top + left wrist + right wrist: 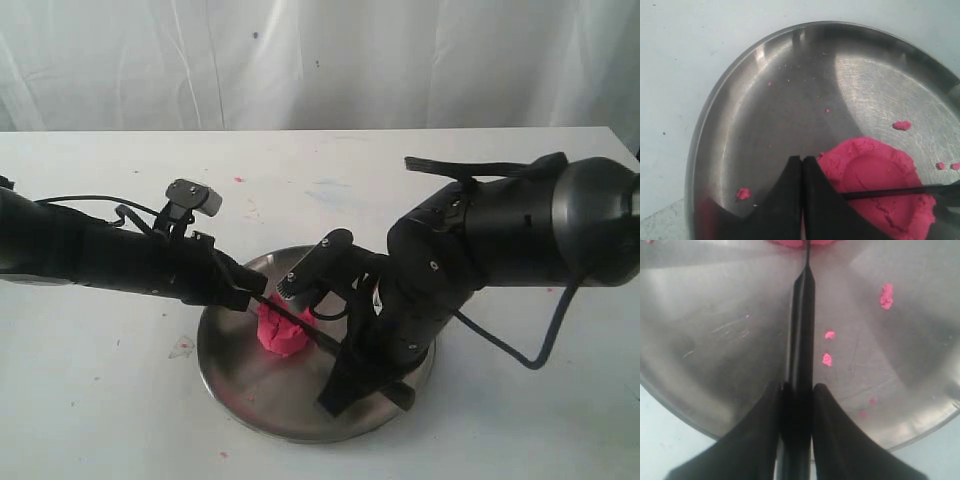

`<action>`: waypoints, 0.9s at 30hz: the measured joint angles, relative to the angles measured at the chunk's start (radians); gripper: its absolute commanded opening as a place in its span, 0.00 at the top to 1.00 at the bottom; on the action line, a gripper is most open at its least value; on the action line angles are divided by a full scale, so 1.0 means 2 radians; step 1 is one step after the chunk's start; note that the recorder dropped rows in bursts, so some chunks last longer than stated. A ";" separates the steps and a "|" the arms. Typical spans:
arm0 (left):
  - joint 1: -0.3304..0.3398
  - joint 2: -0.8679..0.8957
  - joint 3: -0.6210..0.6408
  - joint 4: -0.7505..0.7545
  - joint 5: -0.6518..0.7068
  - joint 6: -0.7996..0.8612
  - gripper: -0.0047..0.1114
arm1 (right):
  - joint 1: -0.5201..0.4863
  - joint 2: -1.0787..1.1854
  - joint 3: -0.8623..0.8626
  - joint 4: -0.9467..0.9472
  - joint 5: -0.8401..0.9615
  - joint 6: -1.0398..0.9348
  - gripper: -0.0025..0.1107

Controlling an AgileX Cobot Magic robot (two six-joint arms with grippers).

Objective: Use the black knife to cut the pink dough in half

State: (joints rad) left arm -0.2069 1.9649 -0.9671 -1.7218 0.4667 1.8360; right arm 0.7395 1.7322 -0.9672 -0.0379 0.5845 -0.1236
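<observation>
The pink dough (280, 330) lies a little left of centre on the round steel plate (240, 380). The black knife (312, 336) slants across it, its thin blade (890, 191) resting on top of the dented lump (875, 170). My right gripper (350, 375) is shut on the knife's handle; the right wrist view shows the blade (802, 315) running from the gripper (797, 387) to the dough's edge (790, 242). My left gripper (255, 298) is shut on the end of the knife's blade, and its tips (802, 159) sit just beside the dough.
Tiny pink crumbs (743, 193) (886, 295) dot the plate (790, 90). The plate stands on a white table (100, 420) with a few pink specks, in front of a white curtain (320, 60). A cable (530, 355) loops beside the right arm.
</observation>
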 measured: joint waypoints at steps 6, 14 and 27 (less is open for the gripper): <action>0.000 0.000 0.000 0.000 0.000 0.000 0.96 | 0.000 0.001 0.000 0.000 -0.002 0.000 0.98; 0.000 0.006 -0.001 0.000 0.005 -0.001 0.96 | 0.000 0.001 0.000 0.000 -0.003 0.000 0.98; 0.000 0.020 -0.004 0.000 0.013 -0.009 0.96 | 0.000 -0.010 0.000 0.000 -0.002 0.000 0.98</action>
State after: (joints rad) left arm -0.2069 2.0043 -0.9753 -1.7218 0.4925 1.8182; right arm 0.7395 1.7128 -0.9672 -0.0379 0.5807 -0.1236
